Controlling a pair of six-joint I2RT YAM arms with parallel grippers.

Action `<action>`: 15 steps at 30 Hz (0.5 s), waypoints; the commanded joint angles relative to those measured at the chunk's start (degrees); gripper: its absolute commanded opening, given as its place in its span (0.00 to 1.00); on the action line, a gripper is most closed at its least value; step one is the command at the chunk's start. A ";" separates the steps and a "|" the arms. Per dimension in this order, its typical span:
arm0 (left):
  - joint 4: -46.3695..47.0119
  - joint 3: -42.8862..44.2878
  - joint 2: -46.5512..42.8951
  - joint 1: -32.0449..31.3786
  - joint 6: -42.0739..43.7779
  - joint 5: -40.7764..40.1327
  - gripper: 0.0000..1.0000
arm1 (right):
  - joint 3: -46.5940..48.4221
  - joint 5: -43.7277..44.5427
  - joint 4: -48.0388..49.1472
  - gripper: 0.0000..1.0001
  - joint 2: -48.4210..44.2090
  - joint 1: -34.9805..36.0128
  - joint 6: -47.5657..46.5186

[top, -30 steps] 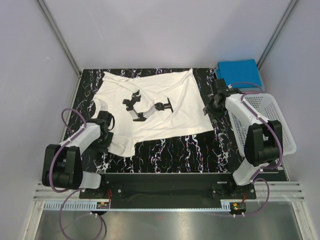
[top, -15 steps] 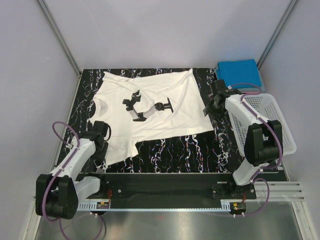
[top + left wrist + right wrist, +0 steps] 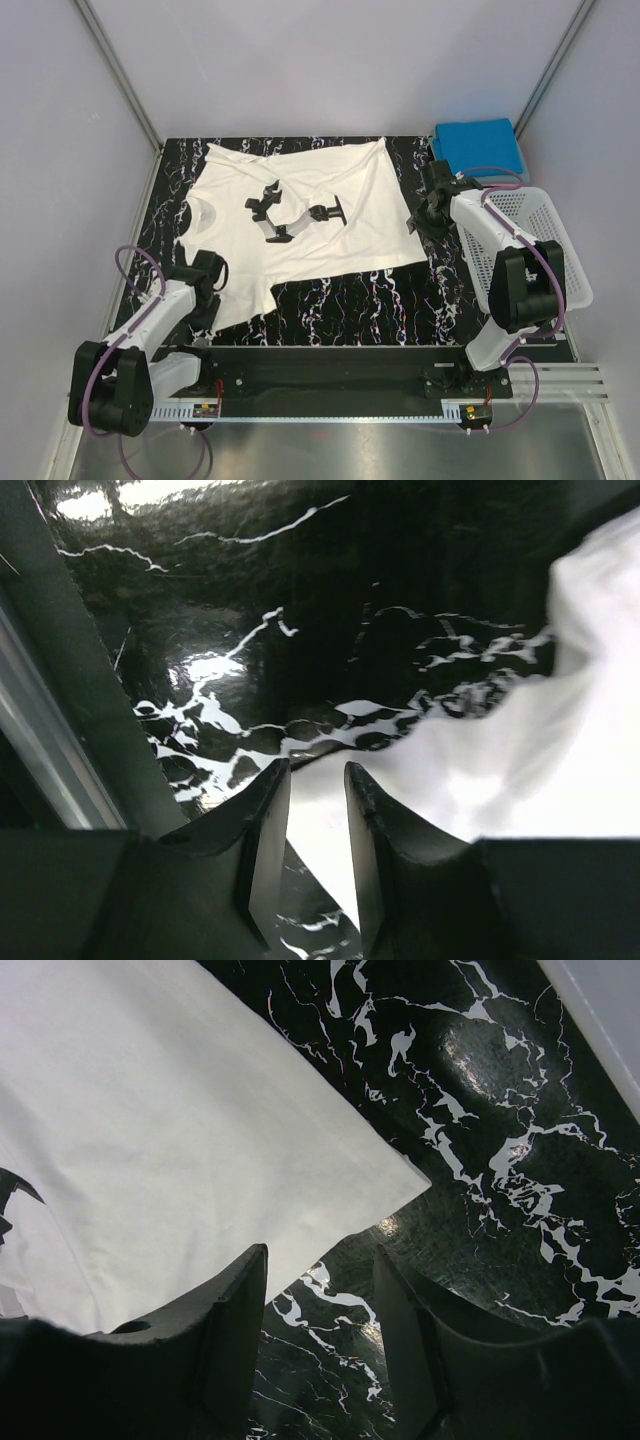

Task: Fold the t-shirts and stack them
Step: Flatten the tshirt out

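Left jaws drew back, narrowed at white t-shirt (image 3: 350, 245) hem; only wrist view shows right jaws released.

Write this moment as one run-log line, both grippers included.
white cloth t-shirt with black print: spread on black marbled table | left gripper: jaws narrow at its hem, grip unclear | right gripper: open above its corner
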 commanded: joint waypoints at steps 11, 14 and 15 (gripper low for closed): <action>3.08 0.28 5.10 -2.32 2.75 0.13 0.36 | 1.30 0.81 0.79 0.55 0.17 -0.01 -0.54; 2.55 0.37 5.37 -3.03 2.66 0.05 0.39 | 0.69 0.02 0.44 0.55 0.34 -0.01 -0.10; 2.55 0.29 5.20 -3.20 2.75 -0.13 0.40 | 0.25 -0.33 0.35 0.56 0.34 -0.01 0.25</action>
